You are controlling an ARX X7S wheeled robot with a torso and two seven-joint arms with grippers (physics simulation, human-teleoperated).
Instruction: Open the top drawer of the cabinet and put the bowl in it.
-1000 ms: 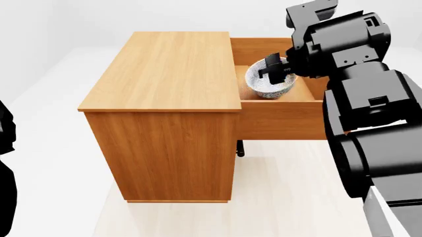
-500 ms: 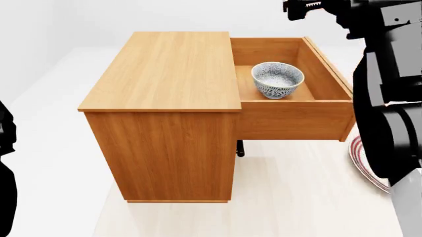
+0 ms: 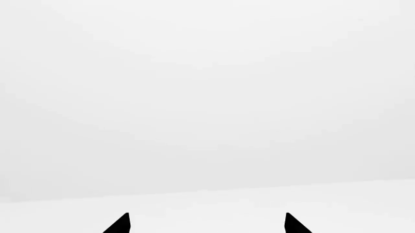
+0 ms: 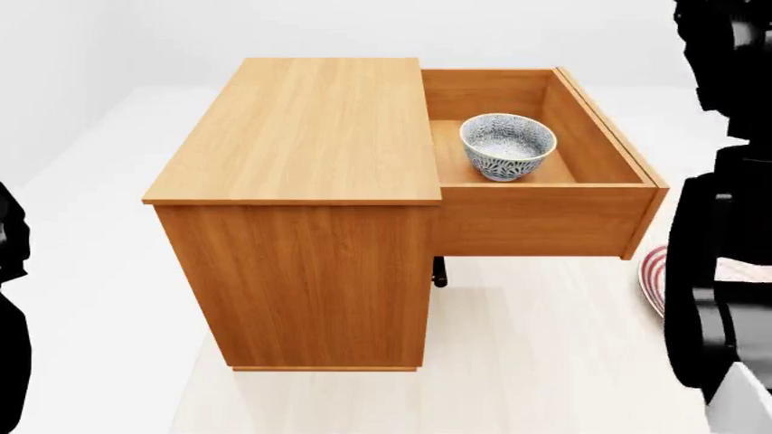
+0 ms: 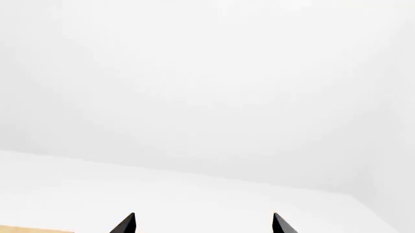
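The orange-brown cabinet (image 4: 302,136) stands in the middle of the head view, and its top drawer (image 4: 543,212) is pulled out to the right. The speckled blue-and-white bowl (image 4: 508,146) sits upright on the drawer floor, free of any gripper. My right arm rises along the right edge of the head view, and its gripper is out of that frame. In the right wrist view the right gripper (image 5: 202,224) is open, tips wide apart over white floor and wall. The left gripper (image 3: 207,224) is open too, facing only white background.
A red-ringed white plate (image 4: 652,278) lies on the floor at the right, partly behind my right arm. A small dark object (image 4: 439,271) shows under the open drawer. Part of my left arm (image 4: 10,307) fills the left edge.
My right arm has let go of the bowl and lifted up and away to the right. The bowl now rests alone in the drawer.
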